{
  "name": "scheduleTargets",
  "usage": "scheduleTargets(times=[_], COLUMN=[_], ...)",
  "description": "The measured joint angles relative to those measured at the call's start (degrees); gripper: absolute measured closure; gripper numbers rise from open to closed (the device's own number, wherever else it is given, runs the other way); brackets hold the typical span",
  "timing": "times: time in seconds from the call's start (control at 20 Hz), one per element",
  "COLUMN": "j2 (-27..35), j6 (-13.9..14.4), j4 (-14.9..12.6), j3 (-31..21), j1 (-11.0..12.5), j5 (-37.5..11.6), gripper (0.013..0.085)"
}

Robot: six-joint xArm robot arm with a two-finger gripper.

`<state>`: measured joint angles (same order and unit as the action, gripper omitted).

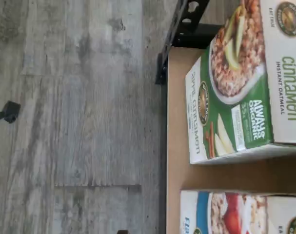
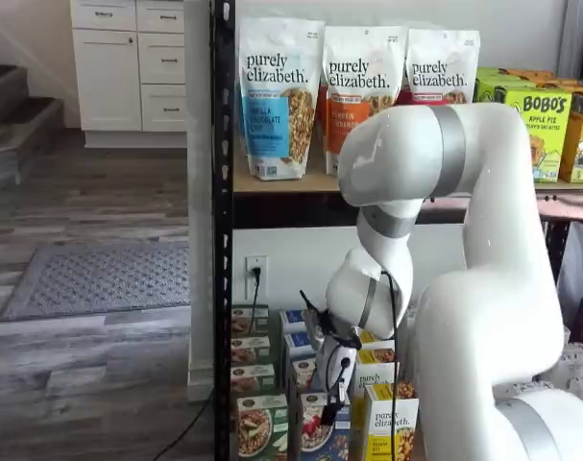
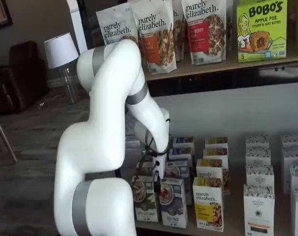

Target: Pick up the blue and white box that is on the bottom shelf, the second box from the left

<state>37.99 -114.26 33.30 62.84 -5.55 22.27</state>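
White arm (image 3: 104, 147) fills both shelf views, bent down toward the bottom shelf (image 3: 237, 227). Blue and white box (image 3: 172, 201) stands at the front of that shelf, between the green carton (image 3: 144, 197) and the yellow carton (image 3: 208, 203). Gripper (image 3: 157, 184) hangs just above the box, jaws spread wide, holding nothing. All three views show the grey plank floor (image 1: 74, 117).

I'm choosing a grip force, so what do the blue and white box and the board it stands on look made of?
The blue and white box looks like thin printed cardboard with a slight sheen: sharp folded edges, printed cereal picture. The shelf board looks like tan, matte pressed wood or fibreboard, with no grain showing; which one cannot be told. Its frame looks like black painted metal.
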Motion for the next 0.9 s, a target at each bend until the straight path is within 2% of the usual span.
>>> scheduleTargets(times=[0.15,0.45,0.55,0.9], j2=[1.3,4.0,4.8,8.0], j6=[-0.4,-4.1,-4.6,-3.1], j4=[0.2,3.6,4.0,1.9], j3=[1.6,4.9,5.9,9.3], j1=[0.3,1.2,1.4,1.7], j5=[0.0,0.3,0.3,-0.1], gripper=[0.013,0.013,0.013,0.013])
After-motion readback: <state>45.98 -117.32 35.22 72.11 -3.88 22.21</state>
